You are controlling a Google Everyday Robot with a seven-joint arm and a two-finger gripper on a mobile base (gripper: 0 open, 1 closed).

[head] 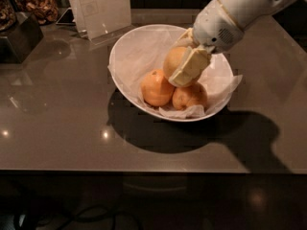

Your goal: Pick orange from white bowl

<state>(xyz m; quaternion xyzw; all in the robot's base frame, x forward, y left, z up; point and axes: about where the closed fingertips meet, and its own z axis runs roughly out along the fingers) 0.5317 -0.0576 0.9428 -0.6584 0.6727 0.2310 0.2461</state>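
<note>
The glossy grey worktop (57,128) carries the white bowl (125,47), which is lined with crinkled paper (144,51). At the bowl's near side two small fruits (156,87), bright orange, lie side by side, touching. Just behind and above them, about the bowl's middle, is the orange (171,61), larger and duller. The gripper (179,70) reaches in from the bowl's right, its jaws clamped on the orange, with one pale finger (191,67) flat across its front. The white arm (240,8) rises beyond the bowl's right rim. Behind the bowl's far-left rim stands a sign holder (100,6). Well to the left of the bowl is a dark box (19,37).
</note>
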